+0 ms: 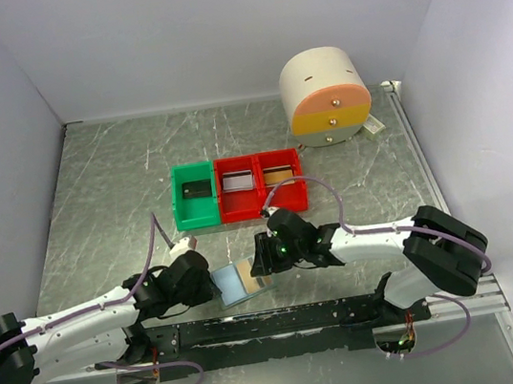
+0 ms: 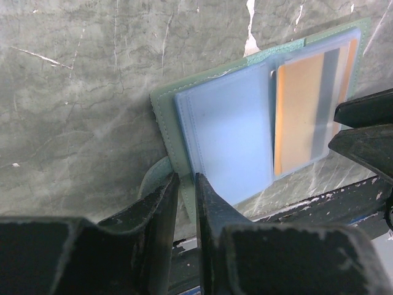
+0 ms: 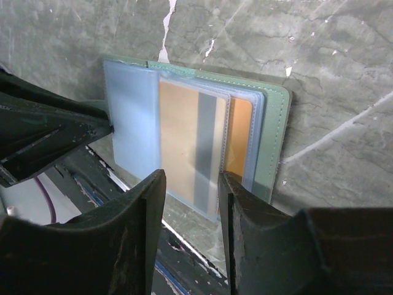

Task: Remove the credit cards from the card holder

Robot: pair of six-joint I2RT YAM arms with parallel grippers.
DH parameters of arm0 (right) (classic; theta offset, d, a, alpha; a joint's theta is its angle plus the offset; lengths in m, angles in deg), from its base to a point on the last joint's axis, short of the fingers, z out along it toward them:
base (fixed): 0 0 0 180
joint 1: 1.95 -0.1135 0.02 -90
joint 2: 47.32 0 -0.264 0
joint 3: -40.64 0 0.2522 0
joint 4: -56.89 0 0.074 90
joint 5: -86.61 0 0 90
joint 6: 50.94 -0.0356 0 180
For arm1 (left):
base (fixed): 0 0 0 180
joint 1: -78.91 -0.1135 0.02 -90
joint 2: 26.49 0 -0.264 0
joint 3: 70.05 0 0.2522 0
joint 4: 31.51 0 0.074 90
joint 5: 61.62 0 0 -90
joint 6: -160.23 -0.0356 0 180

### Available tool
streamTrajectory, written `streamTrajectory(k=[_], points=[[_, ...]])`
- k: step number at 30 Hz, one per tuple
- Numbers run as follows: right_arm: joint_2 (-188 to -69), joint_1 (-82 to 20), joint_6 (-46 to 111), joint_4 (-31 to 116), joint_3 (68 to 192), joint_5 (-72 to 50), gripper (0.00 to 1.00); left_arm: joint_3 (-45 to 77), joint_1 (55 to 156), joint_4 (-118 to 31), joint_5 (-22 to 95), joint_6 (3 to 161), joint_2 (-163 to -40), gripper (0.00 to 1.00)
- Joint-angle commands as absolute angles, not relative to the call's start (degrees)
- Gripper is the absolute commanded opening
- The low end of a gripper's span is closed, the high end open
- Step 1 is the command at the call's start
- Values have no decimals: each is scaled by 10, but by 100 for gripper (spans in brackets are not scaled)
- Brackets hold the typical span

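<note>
The card holder [image 2: 221, 135] is lying open flat on the grey marbled table [image 1: 112, 194], right at the near edge between the two arms and just in front of the red bins [image 1: 264, 206] and the green bin [image 1: 198, 218]. It's a pale green stitched cover with cloudy pale blue plastic sleeves inside. The leaf on the left arm's side looks blank. The leaves on the other side have orange credit cards [image 3: 184, 135] showing through. The top one has a grey stripe running down it, and a second orange one peeks out from under it toward the outer edge. The left gripper [image 2: 187, 184] is nearly closed, just a thin slit between the fingers, and the near corner of the green cover runs into that slit, so it looks pinched there. The right gripper [image 3: 191, 184] is partway open, fingers about as far apart as the card leaf is wide, with the near end of that clear leaf sitting in the gap. Honestly I can't tell from the wrist view whether its pads actually touch the plastic or just sit over it.
</note>
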State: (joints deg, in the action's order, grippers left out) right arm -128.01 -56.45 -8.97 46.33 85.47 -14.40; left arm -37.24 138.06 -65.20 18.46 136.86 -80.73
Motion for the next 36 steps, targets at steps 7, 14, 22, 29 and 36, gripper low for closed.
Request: streamTrajectory(k=[7,14,22,29,36], points=[[-1278,-567,-139,565,818,-228,40,-368,1384,-639,184,1366,-817,28],[-1252,-566,-138,540,831,-213,39,-373,1385,-638,184,1368,-811,28],[-1234,-567,-136,535,837,-228,38,-373,1385,-637,184,1368,-810,28],[-1237,-568,-133,563,842,-260,38,-373,1385,-638,183,1370,-807,28],[-1243,-572,-131,579,855,-280,38,-376,1385,-639,181,1372,-797,28]])
